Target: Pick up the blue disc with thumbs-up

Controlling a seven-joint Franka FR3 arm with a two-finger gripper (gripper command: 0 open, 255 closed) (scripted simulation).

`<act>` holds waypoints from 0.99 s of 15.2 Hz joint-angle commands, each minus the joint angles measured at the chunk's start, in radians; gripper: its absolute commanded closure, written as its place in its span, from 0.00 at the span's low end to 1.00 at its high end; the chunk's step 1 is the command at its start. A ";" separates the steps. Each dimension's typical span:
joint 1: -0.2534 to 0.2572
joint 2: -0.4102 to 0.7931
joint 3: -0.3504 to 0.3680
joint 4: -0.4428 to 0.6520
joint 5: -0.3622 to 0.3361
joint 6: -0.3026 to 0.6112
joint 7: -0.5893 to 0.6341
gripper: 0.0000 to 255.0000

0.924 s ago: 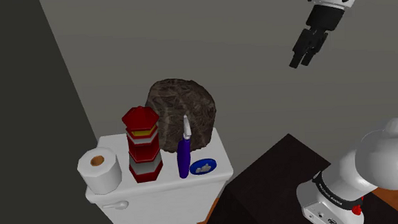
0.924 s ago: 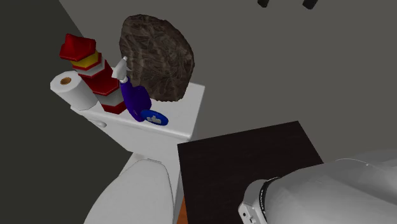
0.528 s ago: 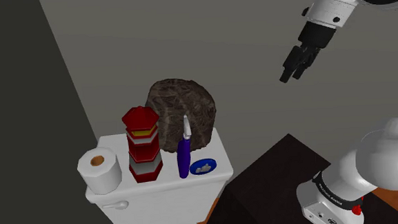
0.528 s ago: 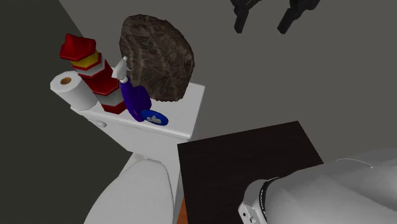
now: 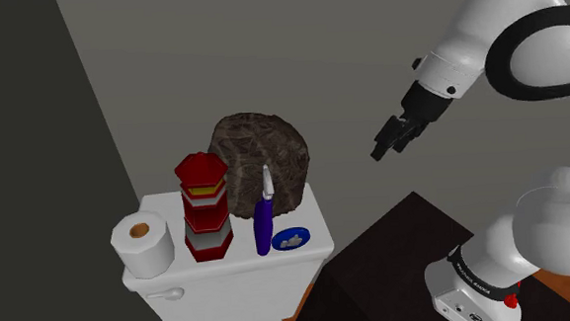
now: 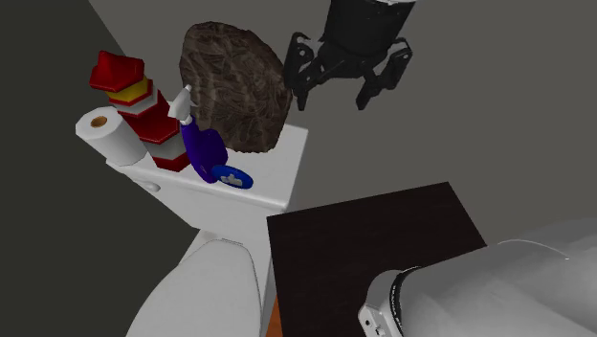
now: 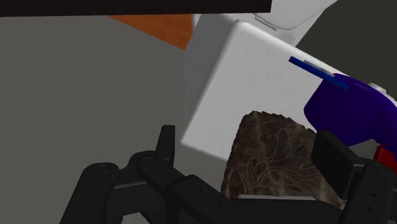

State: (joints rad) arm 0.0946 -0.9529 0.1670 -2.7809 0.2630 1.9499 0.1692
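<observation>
Blue disc (image 5: pixel 291 239) with a white thumbs-up sign stands on its edge on the lid of the white toilet tank (image 5: pixel 169 273), at the end of the lid toward the shoulder view's right, close to the front edge.

Going from left to right in the shoulder view, the tank first carries a toilet paper roll (image 5: pixel 143 245), lying with its brown core facing up and toward the camera. Next to it stands a red stacked tower (image 5: pixel 205 206) with a yellow band and a red foot. After this comes a purple bottle (image 5: pixel 263 223) with a white top, upright, and the disc is just beside its base. Behind the tower and the bottle a brown, rough, rounded lump (image 5: pixel 261 163) stands against the grey wall.

Further to the right the gripper (image 5: pixel 381 148) hangs in the air in front of the wall, higher than the tank and well apart from the disc. Its two black fingers stand wide from each other with nothing between them, and they point down and to the left. Below it, at the lower right, is the dark box stand (image 5: pixel 397 268).
</observation>
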 commanded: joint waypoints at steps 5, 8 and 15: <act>0.087 0.027 0.174 -0.133 0.132 0.261 0.132 0.00; 0.126 0.105 0.275 -0.169 0.198 0.423 0.201 0.00; 0.087 0.432 0.569 -0.156 0.262 0.852 0.395 0.00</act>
State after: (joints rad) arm 0.2001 -0.5754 0.6875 -2.9395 0.5242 2.7283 0.5313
